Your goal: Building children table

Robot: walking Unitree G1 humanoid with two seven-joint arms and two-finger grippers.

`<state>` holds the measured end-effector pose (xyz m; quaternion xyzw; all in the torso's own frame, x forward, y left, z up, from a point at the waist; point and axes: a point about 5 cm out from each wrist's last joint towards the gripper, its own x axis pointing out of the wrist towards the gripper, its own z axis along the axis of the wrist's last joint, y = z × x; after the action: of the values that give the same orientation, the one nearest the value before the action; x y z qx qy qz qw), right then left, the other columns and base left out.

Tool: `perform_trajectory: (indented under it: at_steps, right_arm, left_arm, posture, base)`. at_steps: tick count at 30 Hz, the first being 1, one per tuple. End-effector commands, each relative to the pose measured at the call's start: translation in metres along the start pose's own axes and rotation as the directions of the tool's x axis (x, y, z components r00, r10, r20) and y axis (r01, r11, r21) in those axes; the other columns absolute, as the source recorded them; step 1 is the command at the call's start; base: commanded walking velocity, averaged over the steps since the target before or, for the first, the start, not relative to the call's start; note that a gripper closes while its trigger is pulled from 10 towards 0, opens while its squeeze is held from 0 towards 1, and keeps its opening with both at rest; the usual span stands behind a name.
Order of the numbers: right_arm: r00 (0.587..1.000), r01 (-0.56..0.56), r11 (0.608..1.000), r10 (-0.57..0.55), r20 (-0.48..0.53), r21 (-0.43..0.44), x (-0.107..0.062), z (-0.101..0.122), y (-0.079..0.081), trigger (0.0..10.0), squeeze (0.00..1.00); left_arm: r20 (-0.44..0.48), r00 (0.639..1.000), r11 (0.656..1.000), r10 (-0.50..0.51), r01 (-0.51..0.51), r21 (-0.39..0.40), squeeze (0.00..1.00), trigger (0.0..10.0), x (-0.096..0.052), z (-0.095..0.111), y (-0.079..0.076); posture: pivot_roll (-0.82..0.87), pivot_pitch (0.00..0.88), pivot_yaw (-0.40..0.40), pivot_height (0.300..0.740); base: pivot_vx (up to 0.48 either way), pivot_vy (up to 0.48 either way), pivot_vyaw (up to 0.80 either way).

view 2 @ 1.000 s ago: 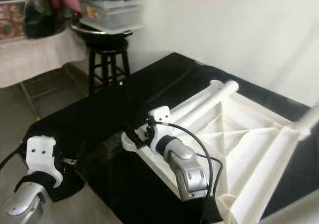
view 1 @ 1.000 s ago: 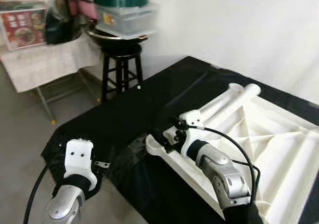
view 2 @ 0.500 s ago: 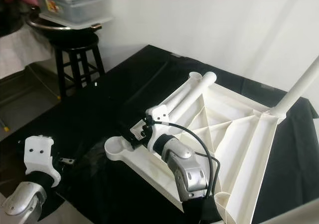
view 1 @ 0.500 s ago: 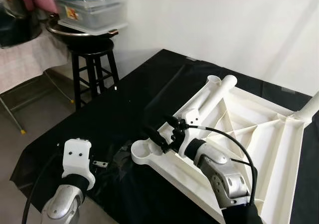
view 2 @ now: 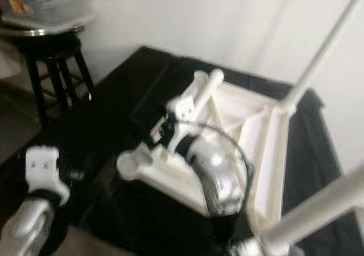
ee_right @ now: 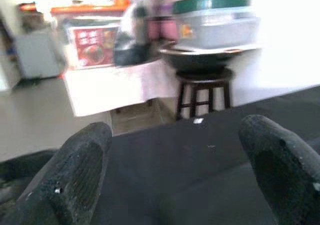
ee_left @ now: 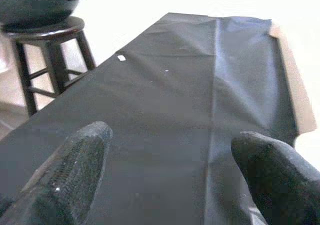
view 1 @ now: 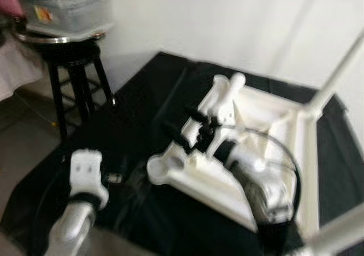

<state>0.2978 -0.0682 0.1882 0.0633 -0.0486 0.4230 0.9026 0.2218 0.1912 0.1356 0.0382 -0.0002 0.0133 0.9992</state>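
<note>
At the lower left of the blurred head view the left gripper [ee_left: 165, 177] hangs idle over the black cloth [view 1: 131, 131], fingers [ee_left: 75, 170] spread wide and holding nothing. A stool [view 1: 68, 74] carrying a pan and a lidded box stands at the upper left, well apart from the work. At frame centre the tabletop [view 1: 267, 125] lies upside down on the cloth, ribs up; it appears to be rigid moulded plastic, probably light but broad and smooth, so a rim or rib should give the surest hold. The right gripper [view 1: 190, 131] sits just above the near corner socket [view 1: 165, 166], beside a loose leg [view 1: 224, 94], its fingers [ee_right: 82, 170] parted and empty. At the right, a fitted leg [view 1: 335, 74] stands up from the far corner. Cloth to the left leaves open room; the wall closes the far side.
</note>
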Motion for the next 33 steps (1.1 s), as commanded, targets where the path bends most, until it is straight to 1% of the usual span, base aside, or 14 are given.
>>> perform_trajectory:
  at_steps: [1,5,7,12,14,17,18,19,21,24,25,28,29,33]
  right_arm:
    - [1.000,0.012,1.000,-0.012,-0.005,-0.010,-0.005,0.000,-0.005,10.0,0.00]
    - [1.000,0.004,1.000,-0.004,-0.011,-0.019,-0.005,-0.001,-0.003,10.0,0.00]
    - [1.000,0.014,0.999,-0.014,-0.012,-0.033,-0.005,-0.001,-0.004,10.0,0.00]
    - [0.999,0.042,0.997,-0.044,-0.028,-0.067,-0.006,-0.003,-0.007,10.0,0.00]
    - [0.998,0.045,0.997,-0.048,-0.032,-0.070,-0.007,-0.004,-0.007,10.0,0.00]
    - [0.998,0.037,0.994,-0.043,-0.056,-0.105,-0.008,-0.006,-0.008,10.0,0.00]
    - [0.998,0.037,0.994,-0.043,-0.056,-0.105,-0.008,-0.006,-0.008,10.0,0.00]
    - [0.996,0.023,0.988,-0.035,-0.079,-0.156,-0.009,-0.007,-0.011,10.0,0.00]
    - [0.996,0.018,0.985,-0.033,-0.085,-0.172,-0.009,-0.007,-0.012,10.0,0.00]
    - [0.994,0.044,0.976,-0.064,-0.091,-0.214,-0.013,-0.001,-0.026,10.0,0.00]
    - [0.994,0.044,0.976,-0.064,-0.091,-0.214,-0.013,-0.001,-0.026,10.0,0.00]
    - [0.991,0.062,0.971,-0.087,-0.098,-0.232,-0.014,0.002,-0.034,10.0,0.00]
    - [0.989,0.083,0.969,-0.109,-0.099,-0.234,-0.015,0.003,-0.038,10.0,0.00]
    - [0.987,0.097,0.967,-0.123,-0.099,-0.236,-0.016,0.004,-0.041,10.0,0.00]
  left_arm:
    - [0.001,1.000,1.000,-0.019,0.019,-0.005,0.00,10.0,0.001,0.001,-0.005]
    - [0.002,1.000,1.000,-0.016,0.016,-0.001,0.00,10.0,0.002,0.001,-0.004]
    - [0.001,1.000,1.000,-0.015,0.015,0.014,0.00,10.0,0.002,0.001,-0.003]
    - [0.004,1.000,0.999,0.007,-0.007,0.037,0.00,10.0,0.005,0.002,0.000]
    - [0.006,1.000,0.999,0.009,-0.010,0.039,0.00,10.0,0.005,0.003,0.001]
    - [0.016,1.000,0.999,0.013,-0.014,0.052,0.00,10.0,0.006,0.004,0.003]
    - [0.016,1.000,0.999,0.013,-0.014,0.052,0.00,10.0,0.006,0.004,0.003]
    - [0.023,1.000,0.998,0.008,-0.009,0.057,0.00,10.0,0.007,0.006,0.004]
    - [0.026,1.000,0.998,0.005,-0.007,0.057,0.00,10.0,0.008,0.007,0.003]
    - [0.043,0.999,0.998,-0.004,0.002,0.061,0.00,10.0,0.007,0.009,0.002]
    - [0.043,0.999,0.998,-0.004,0.002,0.061,0.00,10.0,0.007,0.009,0.002]
    - [0.052,0.999,0.998,-0.011,0.008,0.058,0.00,10.0,0.007,0.010,0.001]
    - [0.053,0.998,0.998,-0.013,0.010,0.057,0.00,10.0,0.006,0.010,0.001]
    - [0.054,0.998,0.998,-0.013,0.010,0.057,0.00,10.0,0.006,0.010,0.001]
  posture:
    - [-0.07,0.011,-0.081,0.740]
    - [-0.07,0.008,-0.082,0.740]
    - [-0.07,0.008,-0.083,0.740]
    - [-0.07,0.003,-0.085,0.740]
    - [-0.07,0.003,-0.085,0.740]
    - [-0.07,0.002,-0.083,0.740]
    - [-0.07,0.002,-0.083,0.740]
    - [-0.07,0.002,-0.083,0.740]
    - [-0.07,0.002,-0.083,0.740]
    - [-0.07,0.006,-0.081,0.740]
    - [-0.07,0.006,-0.081,0.740]
    - [-0.07,0.010,-0.082,0.740]
    - [-0.07,0.010,-0.082,0.740]
    - [-0.07,0.011,-0.083,0.740]
  base:
    - [0.000,0.000,-0.80]
    - [0.000,0.000,-0.80]
    - [0.000,0.244,0.00]
    - [0.000,0.480,0.00]
    - [0.000,0.480,0.00]
    - [0.000,0.480,0.00]
    - [0.000,0.480,0.00]
    - [0.000,0.480,0.00]
    - [0.000,0.480,0.00]
    - [0.000,0.320,0.00]
    - [0.000,0.000,0.00]
    - [0.000,0.000,-0.14]
    - [0.000,0.000,-0.80]
    - [0.000,0.000,-0.80]
